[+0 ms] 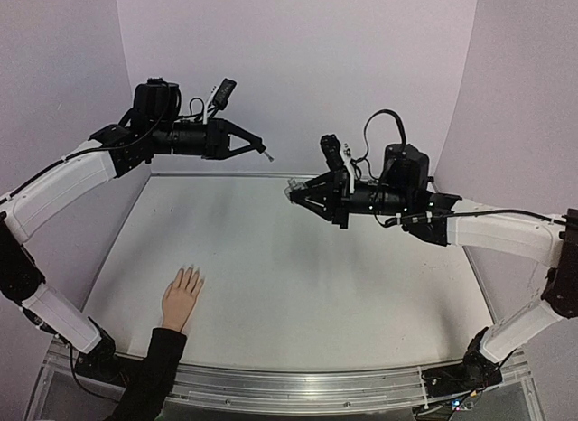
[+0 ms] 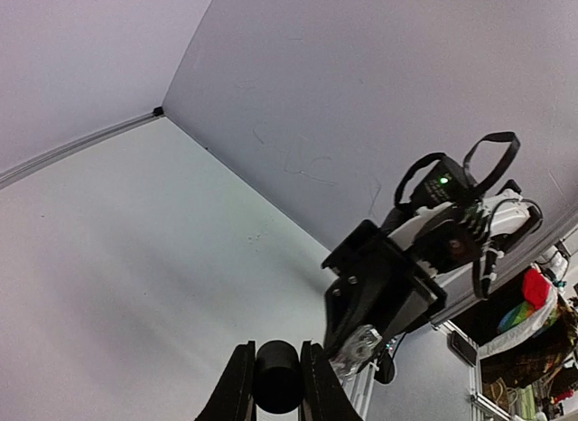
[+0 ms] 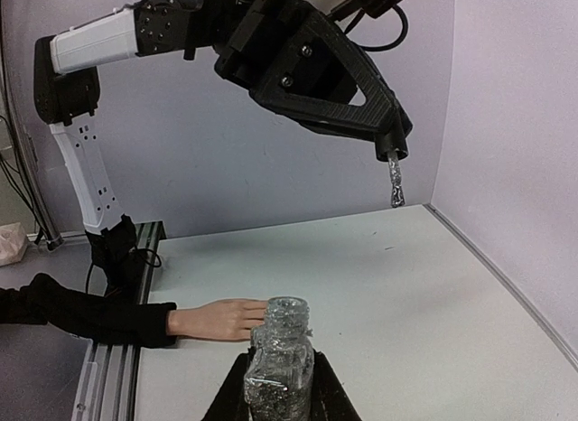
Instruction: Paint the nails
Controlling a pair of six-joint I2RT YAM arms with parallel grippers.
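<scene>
1. The surface (image 1: 316,285) is a pale, matte, flat sheet with plain lilac walls on three sides.
2. My right end effector (image 1: 295,193) hangs in the air over the middle back of the surface. Its jaws are clamped on a small clear bottle (image 3: 280,367) with a glittery, crinkled-looking skin, squarish shoulders and an open round neck, held upright.
3. My left end effector (image 1: 256,148) is raised too, just to the left of the right one, tip to tip but apart. It is closed tight on a smooth black round cap (image 2: 277,378). A thin brush (image 3: 395,182) sticks out of that cap, its tip coated in glitter.
4. The hand (image 1: 181,296) lies flat, back up, at the near left of the surface, well apart from both tools. It is pale peach and smooth, with the fingers slightly spread, and it comes out of a black sleeve (image 1: 155,367) that crosses the near rail. Its long axis runs from the near edge towards the back wall, fingertips leading.
5. The nails (image 1: 190,273) sit at those far fingertips. They are too small for me to judge their colour or finish.
</scene>
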